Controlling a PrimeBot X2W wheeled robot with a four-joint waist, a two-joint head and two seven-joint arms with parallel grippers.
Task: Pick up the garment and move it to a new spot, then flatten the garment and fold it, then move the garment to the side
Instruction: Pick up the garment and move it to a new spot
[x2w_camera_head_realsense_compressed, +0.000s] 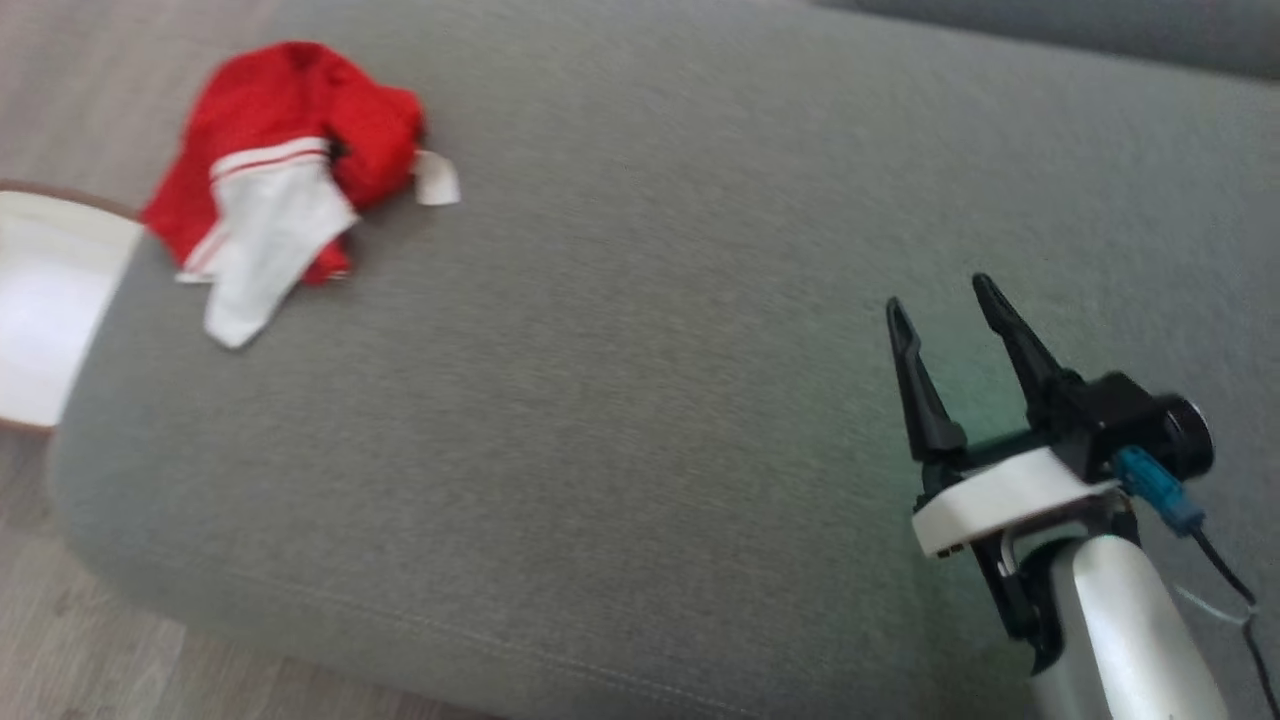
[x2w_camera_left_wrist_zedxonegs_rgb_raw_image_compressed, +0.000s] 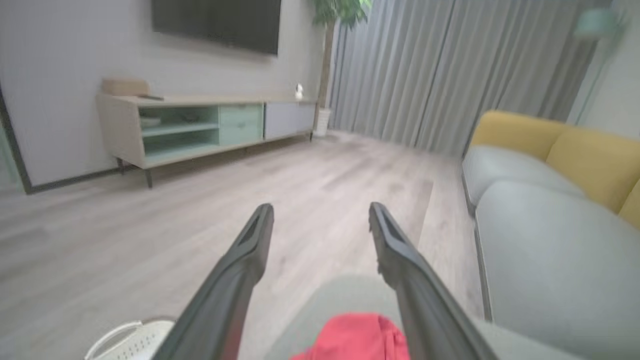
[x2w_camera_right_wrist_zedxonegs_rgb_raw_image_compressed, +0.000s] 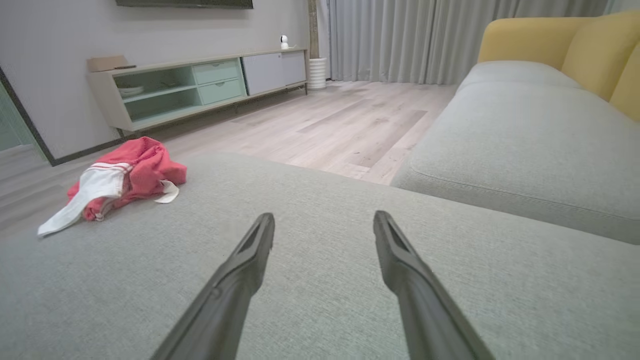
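Note:
A crumpled red garment (x2w_camera_head_realsense_compressed: 290, 150) with white striped parts lies bunched at the far left corner of the grey cushion (x2w_camera_head_realsense_compressed: 640, 300). My right gripper (x2w_camera_head_realsense_compressed: 945, 300) hovers open and empty over the cushion's right side, well away from it. Through the right wrist camera the garment (x2w_camera_right_wrist_zedxonegs_rgb_raw_image_compressed: 125, 172) sits off to the left, far ahead of the right gripper (x2w_camera_right_wrist_zedxonegs_rgb_raw_image_compressed: 324, 222). My left gripper (x2w_camera_left_wrist_zedxonegs_rgb_raw_image_compressed: 321, 212) is open with nothing between its fingers, and the garment's red cloth (x2w_camera_left_wrist_zedxonegs_rgb_raw_image_compressed: 357, 337) shows just below and between them at the bottom edge.
A white basket (x2w_camera_head_realsense_compressed: 50, 300) stands on the wooden floor beside the cushion's left end, also seen as the basket (x2w_camera_left_wrist_zedxonegs_rgb_raw_image_compressed: 130, 340). A grey and yellow sofa (x2w_camera_right_wrist_zedxonegs_rgb_raw_image_compressed: 530, 130) lies to the right. A low TV cabinet (x2w_camera_right_wrist_zedxonegs_rgb_raw_image_compressed: 200, 85) lines the far wall.

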